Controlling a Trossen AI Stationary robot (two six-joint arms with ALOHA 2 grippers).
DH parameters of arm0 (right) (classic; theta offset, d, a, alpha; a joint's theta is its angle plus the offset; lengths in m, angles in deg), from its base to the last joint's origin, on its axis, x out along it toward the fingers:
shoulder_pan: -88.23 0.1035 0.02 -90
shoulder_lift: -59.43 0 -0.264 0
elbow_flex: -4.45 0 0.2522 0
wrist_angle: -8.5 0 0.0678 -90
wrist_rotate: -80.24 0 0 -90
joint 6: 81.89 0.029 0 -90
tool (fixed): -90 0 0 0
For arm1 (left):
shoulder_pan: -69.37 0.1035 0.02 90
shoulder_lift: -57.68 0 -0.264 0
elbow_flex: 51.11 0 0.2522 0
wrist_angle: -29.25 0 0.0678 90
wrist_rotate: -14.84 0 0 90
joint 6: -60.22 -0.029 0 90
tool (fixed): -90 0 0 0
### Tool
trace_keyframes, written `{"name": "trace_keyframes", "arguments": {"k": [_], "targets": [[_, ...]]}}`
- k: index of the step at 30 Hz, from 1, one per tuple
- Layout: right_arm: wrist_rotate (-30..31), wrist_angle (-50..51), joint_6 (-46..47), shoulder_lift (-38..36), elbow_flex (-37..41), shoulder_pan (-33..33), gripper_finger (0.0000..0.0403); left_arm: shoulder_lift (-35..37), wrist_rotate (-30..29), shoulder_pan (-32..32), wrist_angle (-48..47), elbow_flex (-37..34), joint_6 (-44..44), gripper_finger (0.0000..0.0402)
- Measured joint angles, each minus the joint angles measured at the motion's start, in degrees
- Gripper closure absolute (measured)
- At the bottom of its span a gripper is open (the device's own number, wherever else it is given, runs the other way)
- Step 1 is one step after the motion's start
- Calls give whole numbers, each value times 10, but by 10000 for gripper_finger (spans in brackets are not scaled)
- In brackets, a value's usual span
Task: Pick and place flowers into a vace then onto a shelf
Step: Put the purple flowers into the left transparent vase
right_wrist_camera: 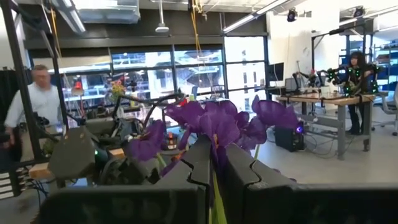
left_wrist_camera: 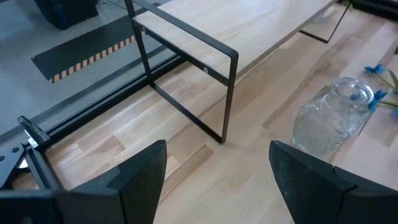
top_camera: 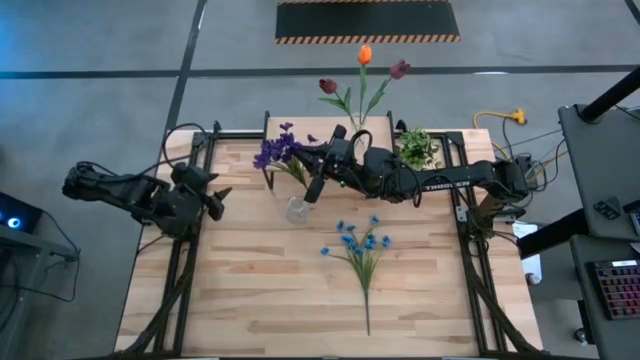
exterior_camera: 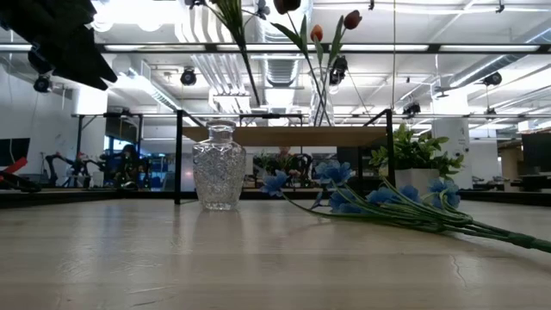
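Lowering the purple flowers (top_camera: pixel 277 152) toward the empty vase (top_camera: pixel 297 209)

Your right gripper (top_camera: pixel 316 186) is clamped on the purple stem just above the vase; keep it upright and centred over the narrow neck. The blue flowers (top_camera: pixel 362 244) lie nearer on the counter (top_camera: pixel 250 290). Your left gripper (left_wrist_camera: pixel 214 171) waits partly open; tulips (top_camera: pixel 364 56) already stand on the shelf (left_wrist_camera: pixel 249 28).

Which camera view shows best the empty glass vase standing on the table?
The low view shows the glass vase best: whole, upright, empty, unobstructed. The left wrist view shows the vase from above, with some blue flowers beside it. In the high view the right end effector with the purple bunch partly covers it. The right wrist view misses it.
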Motion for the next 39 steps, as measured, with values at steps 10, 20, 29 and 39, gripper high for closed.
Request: {"name": "trace_keyframes", "arguments": {"k": [10,20,29,39], "targets": [[-15,21,16,32,-26,-2,394,0,0,0,0,0,0,135],[-31,108,-5,66,-107,-8,394,8,0,0,1,0,0,135],[-35,107,7,68,-104,-14,394,8,-9,0,1,0,0,135],[-38,107,11,68,-98,-14,394,11,-13,0,1,0,0,135]]}}
